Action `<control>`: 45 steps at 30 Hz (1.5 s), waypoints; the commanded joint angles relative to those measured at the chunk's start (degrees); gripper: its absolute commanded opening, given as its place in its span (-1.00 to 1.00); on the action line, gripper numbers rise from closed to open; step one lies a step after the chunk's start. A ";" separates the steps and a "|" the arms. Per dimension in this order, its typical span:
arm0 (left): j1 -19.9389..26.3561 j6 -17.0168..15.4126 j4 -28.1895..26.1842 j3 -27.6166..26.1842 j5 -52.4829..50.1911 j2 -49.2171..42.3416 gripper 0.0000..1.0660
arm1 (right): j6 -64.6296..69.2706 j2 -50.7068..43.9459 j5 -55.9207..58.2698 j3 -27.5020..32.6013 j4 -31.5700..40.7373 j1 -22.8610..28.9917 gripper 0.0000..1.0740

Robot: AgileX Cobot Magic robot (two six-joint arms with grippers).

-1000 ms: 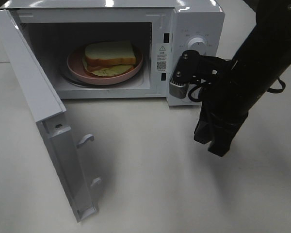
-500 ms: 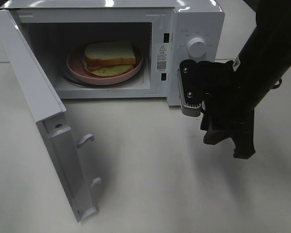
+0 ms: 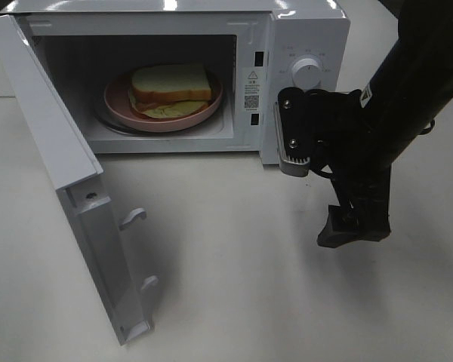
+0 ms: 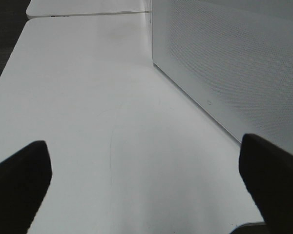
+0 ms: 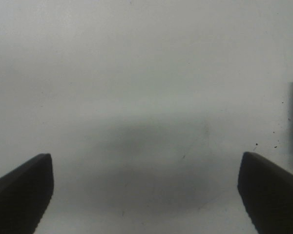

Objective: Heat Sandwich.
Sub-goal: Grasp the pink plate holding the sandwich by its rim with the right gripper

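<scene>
Sandwich (image 3: 171, 89), high view: lies on the pink plate (image 3: 118, 103) inside the microwave (image 3: 302, 30), whose door (image 3: 49, 128) stands open.
Right claw, high view: my right claw (image 3: 352, 230) points down at the bench (image 3: 226, 264) in front of the knob (image 3: 307, 73), outside the cavity and well apart from the sandwich.
Left wrist view: my left claw (image 4: 146, 187) is spread wide over the bench, with a white dotted panel (image 4: 234, 63) near it.
Right wrist view: my right claw's jaws stand wide apart above the bench.

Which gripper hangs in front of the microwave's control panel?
The right gripper, open, near the dial; the left gripper, also open, faces mostly the bench, with a dotted white panel to one side.
</scene>
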 commanded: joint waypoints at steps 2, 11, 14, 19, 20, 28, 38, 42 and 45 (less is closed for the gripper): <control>0.06 -0.23 -0.23 0.06 -0.40 -1.43 0.94 | -0.63 -0.46 -0.29 -0.57 -5.10 2.12 0.86; 0.06 -0.23 -0.23 0.06 -0.40 -1.43 0.94 | -0.63 -0.46 -1.83 -5.50 -12.32 5.44 0.83; 0.06 -0.23 -0.23 0.06 -0.40 -1.43 0.94 | -0.63 -0.46 -3.04 -6.53 -12.78 5.96 0.82; 0.06 -0.23 -0.23 0.06 -0.40 -1.43 0.94 | -1.15 1.26 -4.35 -9.22 -13.75 7.10 0.81; 0.06 -0.23 -0.23 0.06 -0.40 -1.43 0.94 | -1.43 2.75 -4.70 -10.60 -13.52 7.73 0.80; 0.06 -0.23 -0.23 0.06 -0.40 -1.43 0.94 | -2.41 7.96 -5.79 -15.70 -13.41 9.34 0.77; 0.06 -0.23 -0.23 0.06 -0.40 -1.43 0.94 | -2.86 14.90 -7.96 -23.66 -13.41 9.74 0.74; 0.06 -0.23 -0.23 0.06 -0.40 -1.43 0.94 | -3.15 18.62 -8.94 -27.16 -13.41 9.74 0.73; 0.06 -0.23 -0.23 0.06 -0.40 -1.43 0.94 | -3.15 21.14 -9.22 -29.51 -13.41 9.74 0.73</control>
